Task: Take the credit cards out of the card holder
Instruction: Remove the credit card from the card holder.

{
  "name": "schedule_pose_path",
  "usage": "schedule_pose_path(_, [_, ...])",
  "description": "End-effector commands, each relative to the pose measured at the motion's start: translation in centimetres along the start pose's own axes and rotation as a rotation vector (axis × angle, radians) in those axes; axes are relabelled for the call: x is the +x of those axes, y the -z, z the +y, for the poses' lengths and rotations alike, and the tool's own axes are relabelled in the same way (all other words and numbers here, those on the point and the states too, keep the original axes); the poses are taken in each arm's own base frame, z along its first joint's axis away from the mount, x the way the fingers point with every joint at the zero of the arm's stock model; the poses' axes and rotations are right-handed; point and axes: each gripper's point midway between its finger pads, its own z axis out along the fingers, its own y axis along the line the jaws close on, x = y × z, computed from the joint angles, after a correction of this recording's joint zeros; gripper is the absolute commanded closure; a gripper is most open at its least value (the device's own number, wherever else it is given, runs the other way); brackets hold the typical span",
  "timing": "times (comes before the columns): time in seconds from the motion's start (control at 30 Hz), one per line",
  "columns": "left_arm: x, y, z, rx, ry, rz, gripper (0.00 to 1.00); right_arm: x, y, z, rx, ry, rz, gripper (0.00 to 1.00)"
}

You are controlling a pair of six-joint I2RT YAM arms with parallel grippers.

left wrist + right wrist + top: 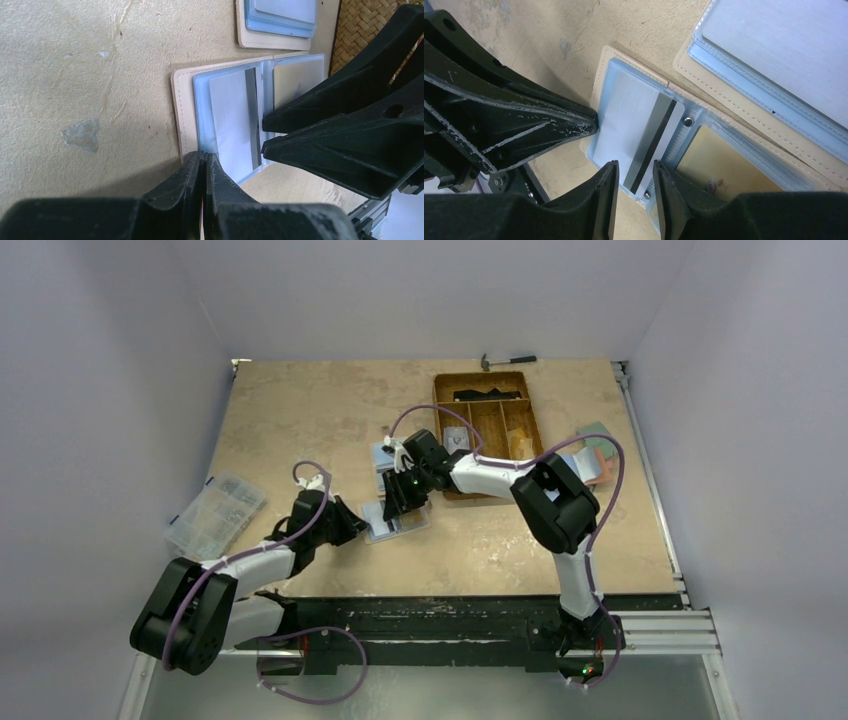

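The card holder (179, 115) lies open and flat on the table (300, 410), just below the centre of the top view, its tan rim framing light blue sleeves. 1 credit card (626, 115), pale grey with a black stripe, rests on the holder's left half. A tan-gold card (719, 160) sits under the clear sleeve of the right half.

In the right wrist view, the right gripper (635, 167) enters from the bottom of the frame. Its 2 fingers are parted, 1 on either side of the striped end of the credit card, and nothing is clamped between them. Whether the tips touch the card cannot be told.

The left gripper (203, 155) is clenched, fingers pressed together. Its tips meet the near edge of the holder's left half at the bottom centre of the left wrist view. The 2 grippers stand close together over the same half of the holder, so each blocks part of the other camera's sight of it.

A second holder (242, 25), also open and showing blue sleeves, lies just beyond the first, near it but apart.

Further out in the top view:
- A brown tray (521, 430) sits to the upper right, partly under the right arm.
- A hammer (507, 360) lies beyond the tray at the table's far edge.
- Some coloured flat pieces (600, 452) lie at the right edge.
- A clear organiser box (214, 514) overhangs the left edge.
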Motion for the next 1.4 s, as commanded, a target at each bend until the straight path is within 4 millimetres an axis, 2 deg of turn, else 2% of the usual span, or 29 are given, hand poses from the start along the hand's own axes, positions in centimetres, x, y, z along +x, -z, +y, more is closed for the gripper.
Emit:
schedule_pose_path(0.0, [4.2, 1.0, 4.2, -0.139, 0.011, 0.133, 1.0, 0.2, 0.1, -3.9, 0.192, -0.024, -0.021, 0.57])
schedule_pose_path(0.2, [4.1, 1.0, 4.0, -0.136, 0.015, 0.131, 1.0, -0.2, 0.7, -4.3, 0.237, -0.027, -0.047, 0.47])
schedule_pose_path(0.4, [4.1, 1.0, 4.0, -0.134, 0.018, 0.132, 1.0, -0.5, 1.1, -4.6, 0.279, -0.032, -0.067, 0.44])
schedule_pose_path(0.67, [4.0, 1.4, 3.7, -0.126, 0.024, 0.123, 1.0, -0.1, 0.6, -3.1, 0.317, -0.01, -0.069, 0.36])
schedule_pose_path(1.0, [4.1, 1.5, 3.7, -0.122, 0.027, 0.122, 1.0, -0.1, 0.5, -3.2, 0.37, -0.011, -0.086, 0.26])
schedule_pose_path(1.37, [4.2, 1.4, 3.6, -0.114, 0.028, 0.125, 1.0, 1.1, -0.4, -3.1, 0.336, -0.033, -0.036, 0.27])
